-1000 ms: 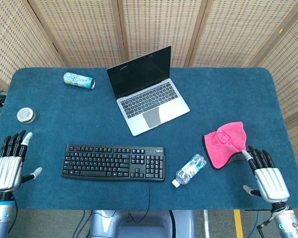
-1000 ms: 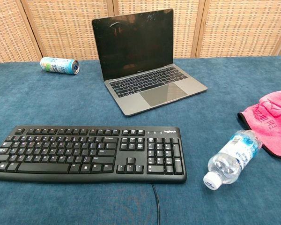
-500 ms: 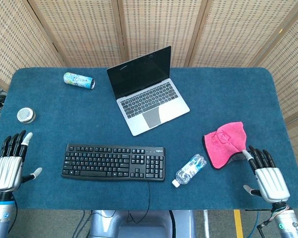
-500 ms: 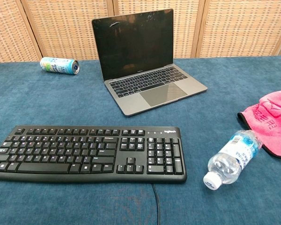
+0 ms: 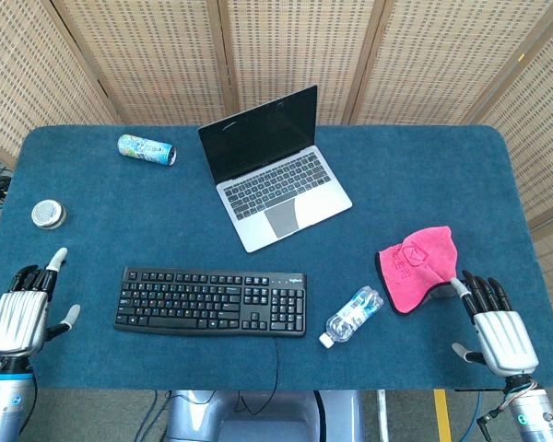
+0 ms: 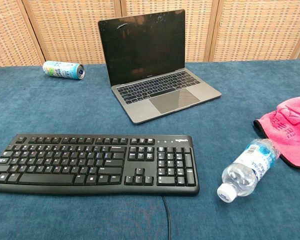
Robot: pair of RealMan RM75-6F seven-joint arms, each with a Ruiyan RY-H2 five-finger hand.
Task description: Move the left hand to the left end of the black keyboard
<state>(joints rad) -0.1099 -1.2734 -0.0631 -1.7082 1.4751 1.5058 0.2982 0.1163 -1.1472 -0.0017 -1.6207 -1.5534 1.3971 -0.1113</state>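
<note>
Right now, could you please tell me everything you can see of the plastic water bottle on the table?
The water bottle is small, clear plastic with a white cap and a blue-and-white label. It lies on its side on the blue table cover, cap toward the front edge, between the black keyboard and the pink cloth. Nothing touches it.

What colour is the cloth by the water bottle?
The cloth is bright pink, clearest in the head view.

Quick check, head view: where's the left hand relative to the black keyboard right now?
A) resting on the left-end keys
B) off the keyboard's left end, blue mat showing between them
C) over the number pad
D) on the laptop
B: the left hand sits near the table's left edge, with bare blue mat between it and the left end of the black keyboard.
</note>
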